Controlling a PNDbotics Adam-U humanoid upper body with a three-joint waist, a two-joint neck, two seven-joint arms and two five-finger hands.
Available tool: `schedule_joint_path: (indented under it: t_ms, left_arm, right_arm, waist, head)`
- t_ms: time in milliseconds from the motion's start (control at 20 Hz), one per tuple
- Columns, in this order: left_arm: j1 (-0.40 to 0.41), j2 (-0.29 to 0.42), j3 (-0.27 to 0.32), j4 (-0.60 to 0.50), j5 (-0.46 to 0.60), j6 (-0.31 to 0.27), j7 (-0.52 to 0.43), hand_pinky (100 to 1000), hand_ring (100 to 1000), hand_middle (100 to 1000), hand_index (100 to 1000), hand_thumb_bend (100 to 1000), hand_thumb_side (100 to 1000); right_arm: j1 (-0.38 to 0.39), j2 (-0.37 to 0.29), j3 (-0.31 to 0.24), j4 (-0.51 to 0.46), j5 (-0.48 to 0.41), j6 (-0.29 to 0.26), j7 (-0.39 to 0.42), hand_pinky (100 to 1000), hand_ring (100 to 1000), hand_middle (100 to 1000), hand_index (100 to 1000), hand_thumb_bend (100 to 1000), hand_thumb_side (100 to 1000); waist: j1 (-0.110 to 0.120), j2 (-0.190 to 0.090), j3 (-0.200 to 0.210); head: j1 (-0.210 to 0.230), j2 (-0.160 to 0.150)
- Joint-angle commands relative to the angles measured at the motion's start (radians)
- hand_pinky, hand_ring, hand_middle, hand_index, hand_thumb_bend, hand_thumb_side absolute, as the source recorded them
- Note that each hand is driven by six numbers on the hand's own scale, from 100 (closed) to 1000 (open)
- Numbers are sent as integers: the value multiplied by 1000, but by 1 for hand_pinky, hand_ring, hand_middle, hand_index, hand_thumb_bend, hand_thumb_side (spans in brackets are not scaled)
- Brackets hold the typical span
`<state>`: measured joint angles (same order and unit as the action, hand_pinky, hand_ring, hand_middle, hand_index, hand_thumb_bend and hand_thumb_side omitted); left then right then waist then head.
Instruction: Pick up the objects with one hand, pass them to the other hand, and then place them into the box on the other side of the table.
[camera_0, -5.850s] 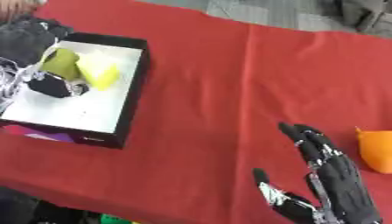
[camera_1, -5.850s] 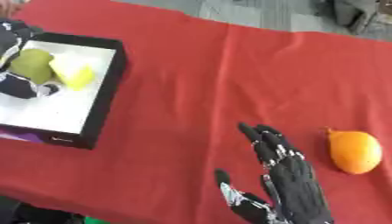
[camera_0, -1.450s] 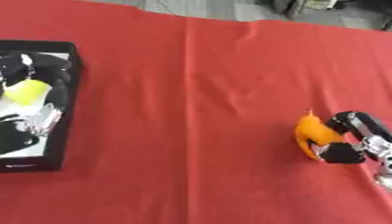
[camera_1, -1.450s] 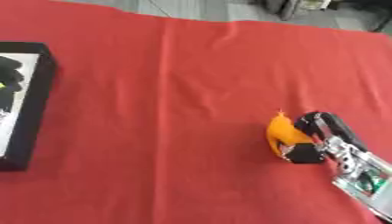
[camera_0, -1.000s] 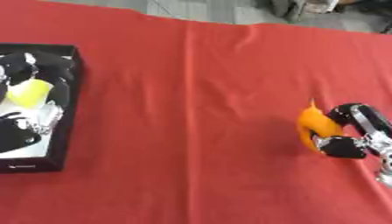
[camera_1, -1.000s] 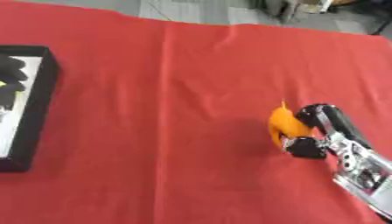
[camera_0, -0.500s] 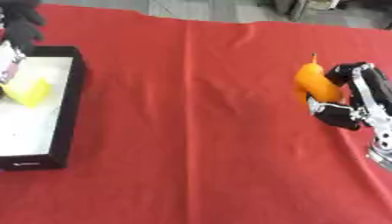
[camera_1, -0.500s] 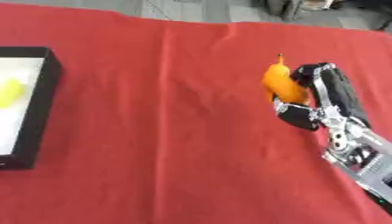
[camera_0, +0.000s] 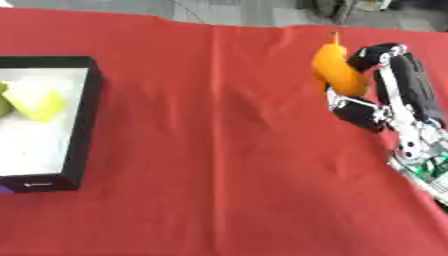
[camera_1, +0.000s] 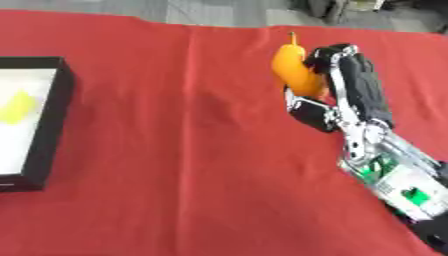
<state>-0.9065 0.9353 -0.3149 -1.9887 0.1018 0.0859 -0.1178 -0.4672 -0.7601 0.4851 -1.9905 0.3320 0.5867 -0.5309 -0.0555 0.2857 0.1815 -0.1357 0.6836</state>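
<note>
- Red tablecloth (camera_0: 201, 165) covers the whole work surface; a crease runs top to bottom through the middle. A strip of grey floor (camera_0: 227, 11) shows past the far edge.
- Box (camera_0: 80, 125): black walls, white floor, sits at the left edge of the table, cut off by the frame on its left side. A small purple patch shows at its near left corner.
- Right hand (camera_1: 337, 107): enters from the lower right, black fingers over a silver frame, green electronics exposed in the forearm. The fingers wrap over the top of the fruit and the thumb closes from below, so it is grasping the fruit.
- Orange fruit (camera_1: 296, 74): elongated, smooth, short dark stem pointing to the far side. It is held in the right hand on the right half of the table, near the far edge and well apart from the box. Looks lifted off the cloth, but I cannot tell for sure.
- Yellow block (camera_0: 38, 104): lies on the white floor inside the box, towards its far left part.
- Green object (camera_0: 3, 102): just a sliver at the left frame edge, inside the box, touching or just beside the yellow block; shape not readable.
- Left hand: not visible in either eye view.
</note>
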Motion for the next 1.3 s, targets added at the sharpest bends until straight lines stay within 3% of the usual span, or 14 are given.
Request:
schedule_joint_path:
  t_ms: [50,450,800,1100,1300]
  left_arm:
    - [-65,20,-60,-11,-86,20,-94,772,674,680,804,100,276]
    - [-191,-48,-205,-11,-218,84,-300,789,714,711,838,100,244]
    - [-213,-67,-330,-11,-312,119,-510,812,766,765,892,100,290]
    - [-229,-85,-384,-11,-353,144,-639,828,784,780,923,100,523]
    - [-244,-105,-419,-11,-388,184,-644,829,782,779,935,100,516]
  right_arm:
    - [-27,13,28,-9,31,183,-225,184,588,372,493,100,100]
    - [-72,61,107,-9,89,187,-280,224,585,372,492,100,100]
    - [-114,85,150,-9,169,178,-255,266,587,376,494,100,100]
    - [-130,97,177,-9,253,152,-223,306,588,380,497,110,100]
    - [-135,107,197,-9,322,140,-183,307,591,382,498,124,100]
  waist:
    - [7,-25,4]
    - [9,-27,14]
    - [11,-28,15]
    - [10,-26,16]
    - [10,-25,18]
  head:
    - [-6,4]
    - [-8,10]
    - [-10,16]
    - [-12,21]
    - [-14,23]
